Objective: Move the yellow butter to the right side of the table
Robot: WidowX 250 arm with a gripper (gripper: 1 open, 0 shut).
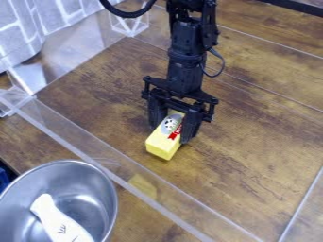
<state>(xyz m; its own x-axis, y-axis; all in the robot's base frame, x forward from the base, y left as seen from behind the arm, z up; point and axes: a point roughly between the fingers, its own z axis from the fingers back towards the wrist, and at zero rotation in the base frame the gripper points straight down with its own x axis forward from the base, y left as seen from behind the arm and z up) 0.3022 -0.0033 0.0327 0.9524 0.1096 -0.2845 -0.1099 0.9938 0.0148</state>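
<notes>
The yellow butter [161, 146] is a small yellow block lying on the wooden table [252, 161], near its front-left part. My black gripper [175, 129] comes down steeply from above onto the block's far end. Its fingers are shut on that end of the butter, beside a red and white patch on the block. The butter's underside rests on the table.
A metal bowl [57, 203] holding a white object [48, 214] sits at the lower left, outside a clear plastic barrier [113, 161] that runs along the table's front edge. White cloth [32, 38] lies at the upper left.
</notes>
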